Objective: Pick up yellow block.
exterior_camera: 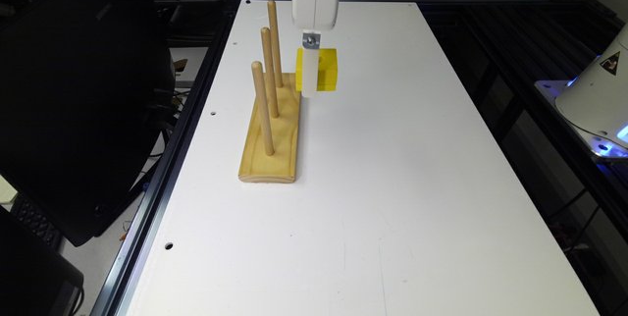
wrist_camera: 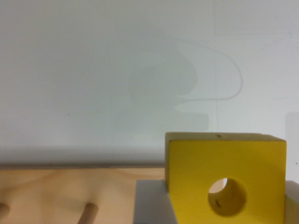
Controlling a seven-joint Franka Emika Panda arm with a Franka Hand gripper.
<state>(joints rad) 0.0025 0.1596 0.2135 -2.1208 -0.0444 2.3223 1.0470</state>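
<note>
White tabletop [exterior_camera: 373,169], bearing the pale wooden base [exterior_camera: 272,132] with three upright pegs set along one edge. Just beside the base's far end, the small bright yellow block [exterior_camera: 327,68] with a round hole appears lifted clear of the table, clamped between the white gripper [exterior_camera: 310,80] fingers [wrist_camera: 152,200]. One finger covers the block's near side; the other sits cropped at the wrist view's edge.

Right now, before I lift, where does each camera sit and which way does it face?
Exterior view: high off one end of the table, looking down its length at the wooden base, yellow block and white gripper.
Wrist view: on the wrist, facing down at the table; grey fingers flank the yellow block.
Shared: yellow block, wooden base.
</note>
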